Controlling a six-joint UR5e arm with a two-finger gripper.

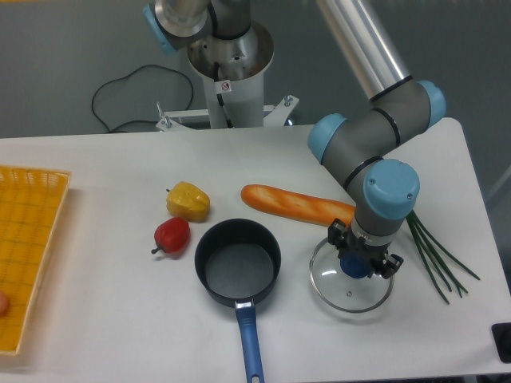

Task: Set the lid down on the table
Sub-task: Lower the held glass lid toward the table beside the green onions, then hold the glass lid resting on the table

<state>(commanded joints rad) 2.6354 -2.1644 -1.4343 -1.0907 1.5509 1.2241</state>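
The lid (339, 289), a clear glass disc with a metal rim and a small vent hole, lies low over the white table (120, 319) right of the saucepan. My gripper (356, 263) points straight down at its centre, shut on the lid's blue knob (354, 266). I cannot tell whether the rim touches the tabletop.
A dark saucepan (237, 262) with a blue handle stands left of the lid. A baguette (294, 204) lies just behind it, green chives (435, 251) to its right. A yellow pepper (188, 200) and a red pepper (171, 234) sit further left; a yellow mesh tray (28, 247) fills the left edge.
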